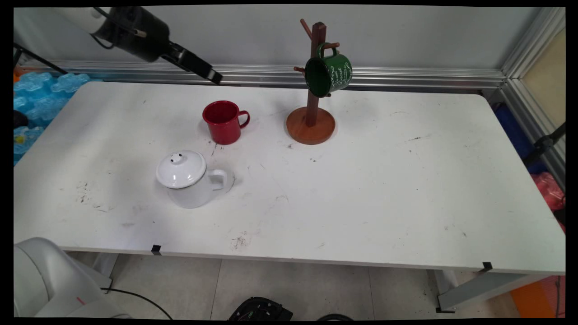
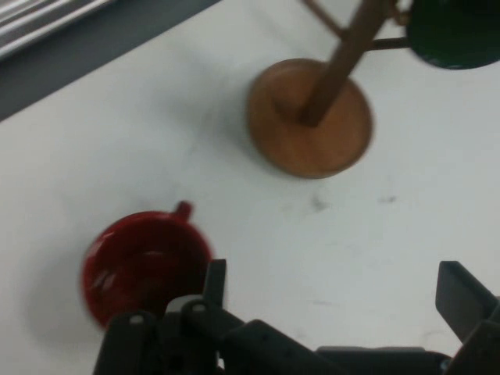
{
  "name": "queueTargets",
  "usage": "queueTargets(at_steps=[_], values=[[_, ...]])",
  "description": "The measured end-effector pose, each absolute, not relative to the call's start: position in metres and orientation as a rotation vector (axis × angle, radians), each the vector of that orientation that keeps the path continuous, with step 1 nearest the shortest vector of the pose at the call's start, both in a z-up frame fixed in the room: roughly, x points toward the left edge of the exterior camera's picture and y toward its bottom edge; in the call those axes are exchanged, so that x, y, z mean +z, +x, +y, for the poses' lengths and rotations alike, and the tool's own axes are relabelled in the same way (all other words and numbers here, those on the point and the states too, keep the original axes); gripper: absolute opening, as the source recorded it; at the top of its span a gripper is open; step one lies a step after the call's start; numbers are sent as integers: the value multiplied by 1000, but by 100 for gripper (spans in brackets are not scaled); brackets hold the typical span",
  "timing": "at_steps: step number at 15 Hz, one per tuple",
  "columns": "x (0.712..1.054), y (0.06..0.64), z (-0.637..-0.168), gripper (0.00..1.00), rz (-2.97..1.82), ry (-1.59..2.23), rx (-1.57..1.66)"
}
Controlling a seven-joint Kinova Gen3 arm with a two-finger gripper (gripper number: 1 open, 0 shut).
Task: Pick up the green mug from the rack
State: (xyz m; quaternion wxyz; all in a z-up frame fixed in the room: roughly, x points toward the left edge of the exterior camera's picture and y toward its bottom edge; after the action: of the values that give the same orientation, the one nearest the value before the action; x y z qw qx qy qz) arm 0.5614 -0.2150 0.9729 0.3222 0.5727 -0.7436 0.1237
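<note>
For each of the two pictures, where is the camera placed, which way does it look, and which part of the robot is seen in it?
Main view: above the table's near side, looking down across the white table to the wall; the gripper hangs at upper left.
Hand view: on the hand, looking down along the open gripper; two fingers rise from the bottom edge.
Both show the red mug, wooden mug tree and green mug.
</note>
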Motion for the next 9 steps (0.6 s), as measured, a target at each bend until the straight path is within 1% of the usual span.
queueTargets(at_steps=[9], values=[[959,507,-231,100,-1873,1420,257]])
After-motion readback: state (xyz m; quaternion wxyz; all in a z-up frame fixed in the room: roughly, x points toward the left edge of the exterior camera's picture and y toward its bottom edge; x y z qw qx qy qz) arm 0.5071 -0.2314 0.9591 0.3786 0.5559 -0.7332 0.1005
